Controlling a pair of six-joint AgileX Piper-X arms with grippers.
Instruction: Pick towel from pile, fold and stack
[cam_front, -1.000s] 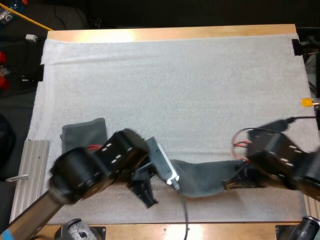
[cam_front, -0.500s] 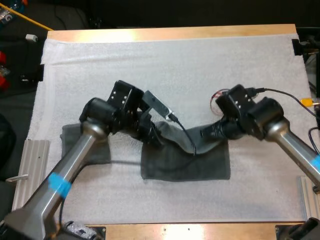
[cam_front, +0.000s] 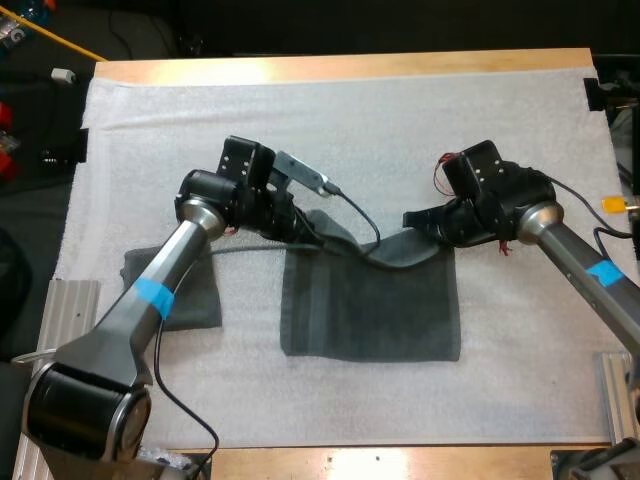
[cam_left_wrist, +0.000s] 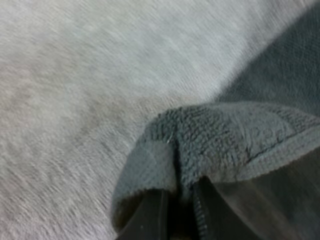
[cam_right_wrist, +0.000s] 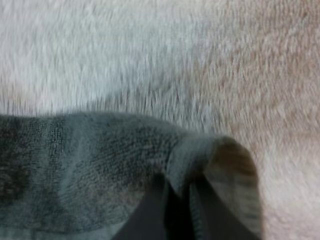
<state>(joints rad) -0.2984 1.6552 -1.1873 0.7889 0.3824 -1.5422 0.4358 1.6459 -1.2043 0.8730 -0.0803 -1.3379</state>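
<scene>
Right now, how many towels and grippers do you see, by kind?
Towels: 2, held towel and side towel by my left arm.
Grippers: 2, left gripper and right gripper, both shut on the held towel.
Total: 4.

The towel and folded towel are dark grey-green (the mat is white).

The far half of the white mat lies bare, and so does the near strip by the counter's edge. Mid-mat the towel lies spread, its far edge lifted between both arms, barring the way across. A folded towel sits under the left arm
</scene>
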